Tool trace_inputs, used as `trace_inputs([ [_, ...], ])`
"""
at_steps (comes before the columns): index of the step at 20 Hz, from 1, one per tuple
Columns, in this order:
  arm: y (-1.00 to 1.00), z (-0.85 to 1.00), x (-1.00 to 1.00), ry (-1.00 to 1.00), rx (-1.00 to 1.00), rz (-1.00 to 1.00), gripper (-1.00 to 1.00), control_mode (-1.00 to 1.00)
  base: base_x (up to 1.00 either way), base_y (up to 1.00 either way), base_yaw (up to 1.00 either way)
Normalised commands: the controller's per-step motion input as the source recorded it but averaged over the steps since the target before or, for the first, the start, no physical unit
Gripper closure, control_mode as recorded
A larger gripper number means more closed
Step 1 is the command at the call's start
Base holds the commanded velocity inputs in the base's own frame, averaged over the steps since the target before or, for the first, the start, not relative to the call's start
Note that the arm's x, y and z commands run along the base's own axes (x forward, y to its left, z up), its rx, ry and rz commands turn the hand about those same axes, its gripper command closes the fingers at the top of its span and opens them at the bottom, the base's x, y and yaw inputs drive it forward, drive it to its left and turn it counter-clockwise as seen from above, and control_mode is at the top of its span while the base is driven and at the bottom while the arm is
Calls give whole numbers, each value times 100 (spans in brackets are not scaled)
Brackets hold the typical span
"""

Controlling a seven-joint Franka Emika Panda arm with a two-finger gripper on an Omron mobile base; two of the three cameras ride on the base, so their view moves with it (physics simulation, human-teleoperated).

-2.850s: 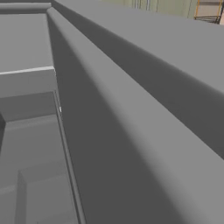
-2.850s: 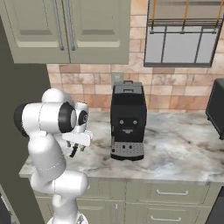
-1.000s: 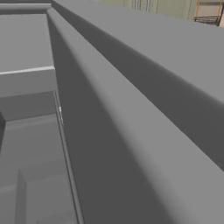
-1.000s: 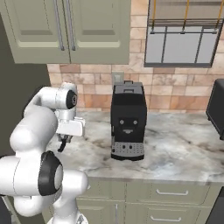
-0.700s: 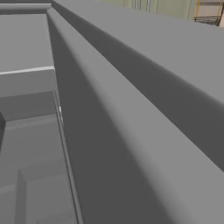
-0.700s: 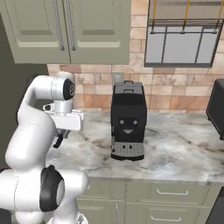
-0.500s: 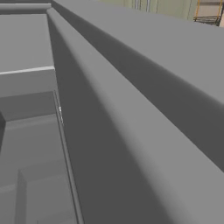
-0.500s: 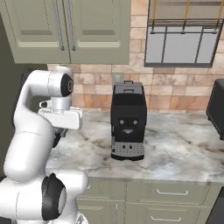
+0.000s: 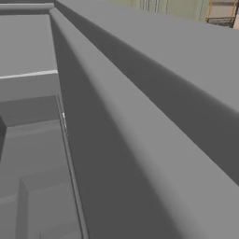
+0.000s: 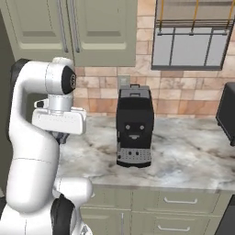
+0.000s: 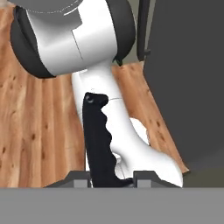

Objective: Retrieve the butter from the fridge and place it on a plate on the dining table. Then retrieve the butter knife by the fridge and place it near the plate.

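Gripper [image 11: 111,177] clenched on slim black-handled butter knife [image 11: 99,135], handle pointing away; judged light, rigid, smooth; grip at the blade end.

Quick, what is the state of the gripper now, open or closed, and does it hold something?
Gripper: closed on the butter knife, whose black handle stands up between the fingers.
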Motion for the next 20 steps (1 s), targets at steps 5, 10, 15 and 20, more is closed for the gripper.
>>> trace_inputs([
  [5, 0, 0, 0, 0, 0, 0, 100, 100, -74, -17, 4],
  [10, 0, 0, 0, 0, 0, 0, 100, 100, -84, -28, 23],
  [15, 0, 0, 0, 0, 0, 0, 100, 100, -92, -48, 42],
  [20, 0, 0, 0, 0, 0, 0, 100, 100, -95, -48, 51],
])
